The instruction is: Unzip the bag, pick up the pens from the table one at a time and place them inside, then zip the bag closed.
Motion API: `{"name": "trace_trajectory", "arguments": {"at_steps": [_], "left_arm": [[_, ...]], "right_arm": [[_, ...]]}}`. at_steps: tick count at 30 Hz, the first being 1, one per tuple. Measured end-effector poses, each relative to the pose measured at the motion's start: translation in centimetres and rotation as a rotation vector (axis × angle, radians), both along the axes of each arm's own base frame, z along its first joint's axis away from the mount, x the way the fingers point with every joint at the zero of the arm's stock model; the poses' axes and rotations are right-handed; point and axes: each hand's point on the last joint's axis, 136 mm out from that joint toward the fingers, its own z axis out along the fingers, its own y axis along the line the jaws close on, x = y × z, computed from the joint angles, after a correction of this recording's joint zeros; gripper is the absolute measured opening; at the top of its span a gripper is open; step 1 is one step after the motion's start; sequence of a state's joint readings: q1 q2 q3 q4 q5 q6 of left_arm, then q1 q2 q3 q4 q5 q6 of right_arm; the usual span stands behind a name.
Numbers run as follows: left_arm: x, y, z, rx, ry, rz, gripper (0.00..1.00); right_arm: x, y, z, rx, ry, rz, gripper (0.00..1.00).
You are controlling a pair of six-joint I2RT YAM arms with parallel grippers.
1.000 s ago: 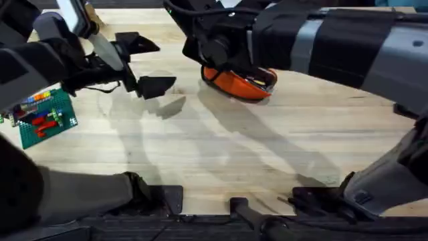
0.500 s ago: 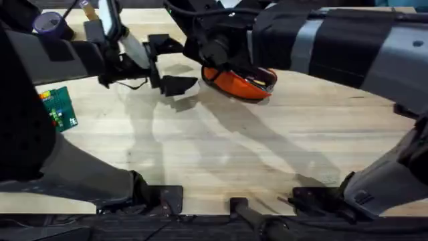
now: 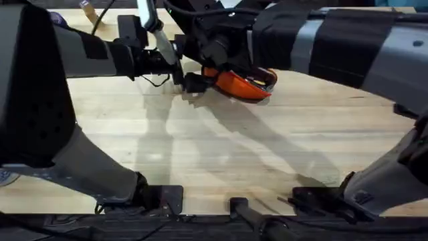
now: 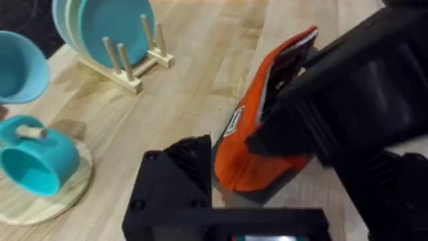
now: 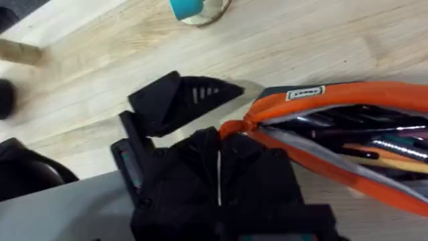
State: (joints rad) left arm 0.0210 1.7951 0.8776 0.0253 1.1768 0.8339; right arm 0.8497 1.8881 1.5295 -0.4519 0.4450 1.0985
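Observation:
The orange bag [image 3: 242,84] lies on the table [image 3: 221,147] at the back middle, its zipper open. Slim pens [image 5: 364,130] lie inside against the dark lining. My right gripper [image 5: 219,146] is shut on the orange zipper end of the bag [image 5: 348,94], and the right arm [image 3: 301,40] hangs over it. My left gripper [image 3: 188,65] is open at the bag's left end. One of its black fingers [image 4: 177,177] stands right beside the orange fabric [image 4: 251,150], and the same finger [image 5: 175,100] shows in the right wrist view.
Teal plates stand in a wooden rack [image 4: 110,40] beyond the bag. A teal bowl [image 4: 20,67] and teal cups on a round wooden coaster [image 4: 37,167] are nearby. Bare planks stretch across the table's front and middle.
My left arm has moved a little to the right, to the bag's left end, fingers still open. The right arm and the bag have stayed put.

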Motion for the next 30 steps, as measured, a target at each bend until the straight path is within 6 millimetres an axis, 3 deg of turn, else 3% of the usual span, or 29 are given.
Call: {"name": "trace_trajectory", "arguments": {"at_steps": [9,18,23,30], "left_arm": [[0.1,-0.8,-1.4,0.031,0.043,0.01,0.98],[0.6,-0.6,-1.5,0.048,0.031,0.029,0.459],[0.7,-0.4,-1.7,0.058,0.027,0.039,0.082],[0.8,-0.4,-1.6,0.059,0.022,0.041,0.045]], "right_arm": [[0.0,0.0,0.0,0.0,0.0,0.0,0.031],[0.0,0.0,0.0,-0.005,-0.002,0.006,0.031],[-0.1,0.0,-0.1,-0.009,0.001,0.009,0.031],[-0.1,0.0,-0.1,-0.022,0.001,0.025,0.031]]}}
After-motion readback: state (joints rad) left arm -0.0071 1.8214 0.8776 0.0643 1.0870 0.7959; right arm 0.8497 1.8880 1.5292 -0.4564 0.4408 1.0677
